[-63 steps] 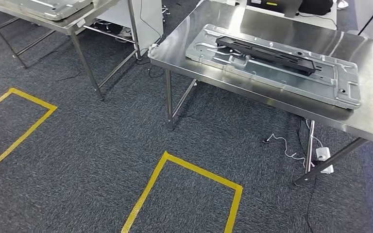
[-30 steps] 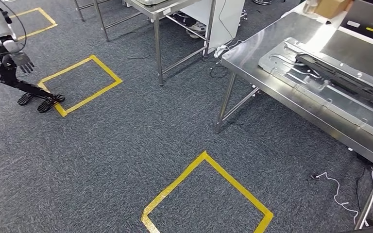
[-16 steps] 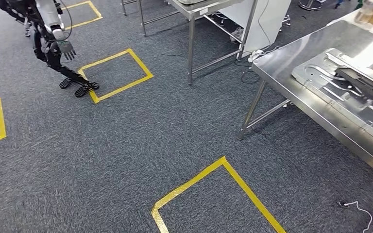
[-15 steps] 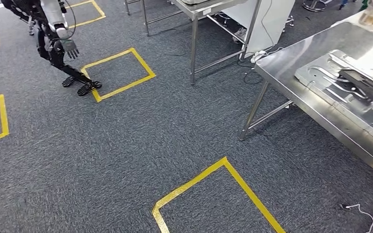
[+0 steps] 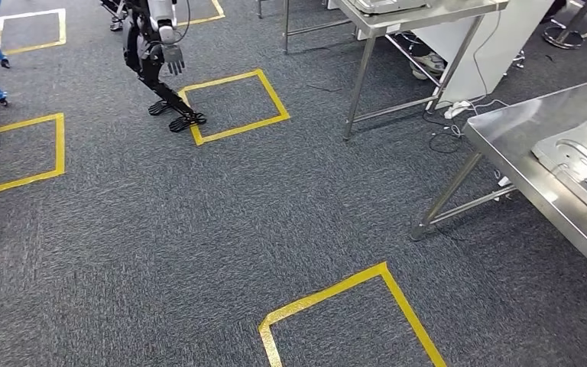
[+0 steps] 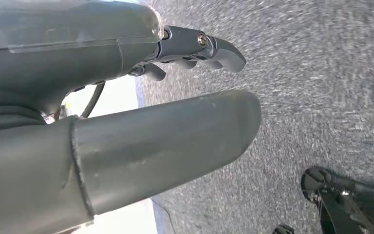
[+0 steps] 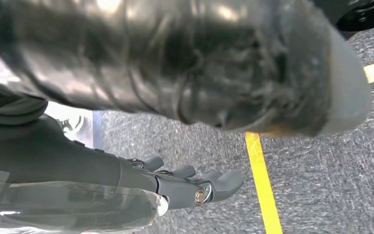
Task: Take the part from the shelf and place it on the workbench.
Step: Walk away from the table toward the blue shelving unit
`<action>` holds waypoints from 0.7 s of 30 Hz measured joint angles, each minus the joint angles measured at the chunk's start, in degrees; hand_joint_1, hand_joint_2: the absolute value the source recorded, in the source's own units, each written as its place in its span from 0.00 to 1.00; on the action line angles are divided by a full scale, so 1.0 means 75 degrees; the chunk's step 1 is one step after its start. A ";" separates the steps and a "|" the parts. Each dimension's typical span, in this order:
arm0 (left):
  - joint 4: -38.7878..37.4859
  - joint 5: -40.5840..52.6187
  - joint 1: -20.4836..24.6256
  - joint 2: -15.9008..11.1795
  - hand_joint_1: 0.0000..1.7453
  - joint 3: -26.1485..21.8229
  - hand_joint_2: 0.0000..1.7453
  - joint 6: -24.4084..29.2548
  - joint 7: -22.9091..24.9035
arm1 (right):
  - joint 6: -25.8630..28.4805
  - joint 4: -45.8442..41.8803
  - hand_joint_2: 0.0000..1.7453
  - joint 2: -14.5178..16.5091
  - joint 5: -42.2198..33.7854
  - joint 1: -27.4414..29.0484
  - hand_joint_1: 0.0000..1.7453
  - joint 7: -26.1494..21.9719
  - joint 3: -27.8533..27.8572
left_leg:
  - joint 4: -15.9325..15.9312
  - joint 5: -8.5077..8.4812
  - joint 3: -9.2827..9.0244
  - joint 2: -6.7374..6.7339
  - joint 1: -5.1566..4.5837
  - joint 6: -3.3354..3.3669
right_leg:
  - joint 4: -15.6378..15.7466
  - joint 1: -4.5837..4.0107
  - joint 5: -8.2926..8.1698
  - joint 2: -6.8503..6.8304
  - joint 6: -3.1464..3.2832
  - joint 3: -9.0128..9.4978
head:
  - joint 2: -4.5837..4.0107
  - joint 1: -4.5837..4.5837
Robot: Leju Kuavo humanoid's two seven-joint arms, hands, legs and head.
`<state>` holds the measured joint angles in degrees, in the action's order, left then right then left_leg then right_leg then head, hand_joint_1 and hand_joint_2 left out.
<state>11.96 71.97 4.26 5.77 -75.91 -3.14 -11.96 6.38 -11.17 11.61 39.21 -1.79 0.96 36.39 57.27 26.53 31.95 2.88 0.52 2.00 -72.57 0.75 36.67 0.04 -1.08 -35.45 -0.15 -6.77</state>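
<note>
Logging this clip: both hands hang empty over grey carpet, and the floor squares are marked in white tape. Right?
One error: the tape is yellow, as the head view shows. The rest stands: the left hand and right hand hold nothing over the grey carpet.

We're looking at some robotics test lab: grey carpet (image 5: 199,229) marked with yellow tape squares (image 5: 233,105), steel table (image 5: 535,183) frames, loose cables (image 5: 447,115), and another humanoid robot (image 5: 157,57) standing around
</note>
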 joint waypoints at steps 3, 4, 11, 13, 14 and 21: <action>0.0000 0.0001 0.0005 0.0009 0.00 0.0000 0.00 -0.0001 0.0000 | 0.0000 0.0001 0.00 -0.0007 0.0000 0.0025 0.00 0.0000 0.0000 | 0.0057 0.0015 0.0006 0.0320 0.0003 -0.0045 | 0.1460 0.0005 -0.0816 0.0459 0.0102 0.0583 | -0.0001 -0.0001; 0.0000 0.0001 0.0010 0.0015 0.00 0.0000 0.00 -0.0001 0.0000 | 0.0000 0.0002 0.00 -0.0012 0.0000 0.0026 0.00 0.0000 0.0000 | 0.0075 0.0010 0.0039 0.0405 0.0011 -0.0086 | 0.1754 0.0001 -0.0916 0.0617 0.0133 0.0687 | -0.0001 -0.0001; 0.0000 -0.0002 0.0003 0.0028 0.00 0.0001 0.00 0.0000 0.0003 | -0.0006 0.0001 0.00 -0.0021 0.0000 0.0019 0.00 0.0000 0.0005 | 0.1054 0.0522 0.0619 -0.0110 0.0014 -0.0341 | 0.2091 -0.0011 -0.1010 0.0098 0.0377 0.0828 | 0.0000 0.0005; 0.0000 -0.0002 0.0017 0.0026 0.00 0.0003 0.00 0.0001 0.0001 | -0.0019 0.0003 0.00 -0.0022 0.0000 0.0046 0.00 0.0000 0.0006 | 0.2008 0.0926 0.1077 -0.0267 0.0027 -0.0385 | 0.2083 -0.0042 -0.0989 -0.0162 0.0406 0.0830 | 0.0000 0.0007; 0.0000 -0.0002 0.0010 0.0026 0.00 0.0003 0.00 0.0002 -0.0001 | -0.0024 0.0003 0.00 -0.0023 0.0000 0.0047 0.00 -0.0001 0.0006 | 0.2211 0.0944 0.1165 -0.0296 0.0036 -0.0404 | 0.2080 -0.0049 -0.0975 -0.0281 0.0409 0.0834 | 0.0000 0.0007; 0.0000 -0.0006 -0.0004 0.0022 0.00 0.0003 0.00 -0.0001 -0.0015 | -0.0064 0.0002 0.00 -0.0017 0.0023 -0.0013 0.00 -0.0005 0.0005 | 0.0101 0.0064 0.0022 -0.0818 -0.0046 -0.0258 | 0.2012 -0.0125 -0.0806 -0.0867 0.0225 0.0966 | 0.0000 0.0005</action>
<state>11.96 71.93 4.23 5.93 -75.89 -3.15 -12.07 5.90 -11.15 11.48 39.39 -1.88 0.92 36.43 58.03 27.01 32.11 -3.26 0.18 0.07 -57.47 -0.18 30.62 -6.46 0.60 -28.21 -0.15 -6.73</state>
